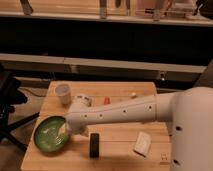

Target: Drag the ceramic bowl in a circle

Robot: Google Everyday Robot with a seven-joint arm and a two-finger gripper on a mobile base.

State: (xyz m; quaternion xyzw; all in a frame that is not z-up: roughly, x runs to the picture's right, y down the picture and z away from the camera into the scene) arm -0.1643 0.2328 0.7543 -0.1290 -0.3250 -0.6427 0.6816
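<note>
jaws are at the right-hand inner side of the bowl [46,136], at or just over the rim, low down. can't tell if they're open, closed or pinching the rim; my wrist hides it. contact looks likely, not confirmed.

bowl sits at the front-left corner of the bench [120,134], close to the left and front edges. it lies to the camera's left of the jaws, so most of it is on the far side from my arm [120,111], which comes in from the right across the middle of the bench. the bowl is round, so it has no long axis to line up with. i only have the one arm.

the key relation is jaws on the right rim with the bowl centre to the left. my guess is any circle should sweep toward the back and right, since there's little bench to the left and front.

obstacles:
- cup [62,93] behind the bowl, apart from it
- black block [93,145] just right of the bowl, near the front edge, the closest thing
- white packet [142,142] further right, well apart
- small red item [106,100] at the back, behind my arm

contents: bowl looks empty, with only glare on the glaze. can't see into the cup.

risk as i judge it is clipping the block or running the bowl off the front-left corner.
</note>
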